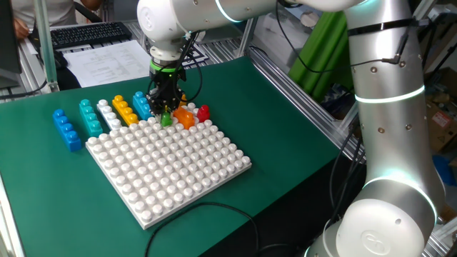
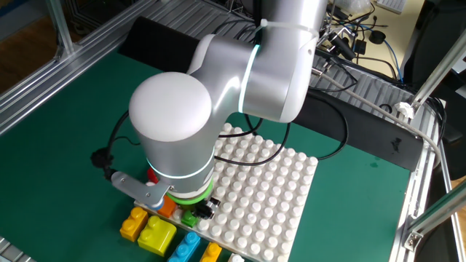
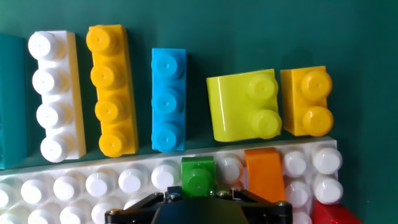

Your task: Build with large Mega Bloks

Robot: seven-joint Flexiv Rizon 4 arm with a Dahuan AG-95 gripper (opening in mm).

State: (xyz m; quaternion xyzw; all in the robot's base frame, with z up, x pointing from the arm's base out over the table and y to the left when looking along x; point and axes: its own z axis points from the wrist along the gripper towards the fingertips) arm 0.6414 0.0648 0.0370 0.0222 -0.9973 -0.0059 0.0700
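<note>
One fixed view faces the jaws across the baseplate (image 1: 171, 168). The other looks steeply down from behind the arm. The hand view sits close above the jaws; all share the baseplate's edge.

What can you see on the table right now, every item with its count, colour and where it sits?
baseplate: one, white, studded, centre of the green mat.
long bricks: five, blue, teal, white, orange-yellow, light blue, in a row on the mat along the baseplate's far edge.
lime brick: one, on the mat beside the light blue one.
short yellow brick: one, next to the lime brick.
green brick: one, small, on the baseplate's edge, at the pincer.
orange brick: one, on the baseplate beside the green one.
red brick: one, at the baseplate's corner.
keyboard: one, black, behind the mat.
pincer: one, black, on the white arm, pointing down.
</note>
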